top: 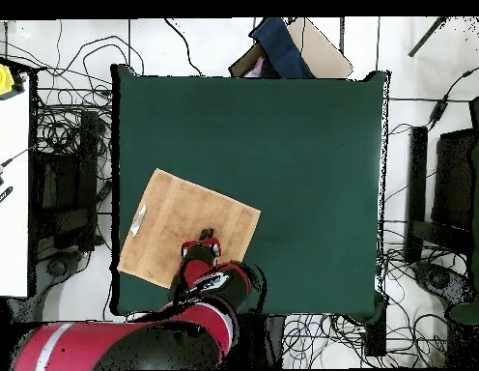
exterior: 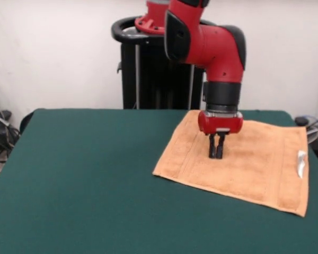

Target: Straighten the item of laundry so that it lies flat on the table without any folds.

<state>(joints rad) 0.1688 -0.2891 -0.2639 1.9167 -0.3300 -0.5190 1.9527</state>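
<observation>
Risk lies in the gripper (exterior: 216, 153): its 2 fingers sit close together, seemingly pinching nothing, tips at or just above the towel (exterior: 265, 164). Dragging would bunch the cloth, which lies apparently flat at the table (exterior: 85, 174) edge. No containers show.

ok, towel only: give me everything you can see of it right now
The towel is light orange-tan terry cloth, rectangular, with a woven border band and a small white care tag near one short edge. It lies spread out and looks flat, with no folds visible, turned at an angle to the table edges. It sits near the table's robot-side corner, one edge about at the table's side edge. The gripper points down, somewhat tilted, at its middle area, fingers close together; contact cannot be confirmed.
</observation>
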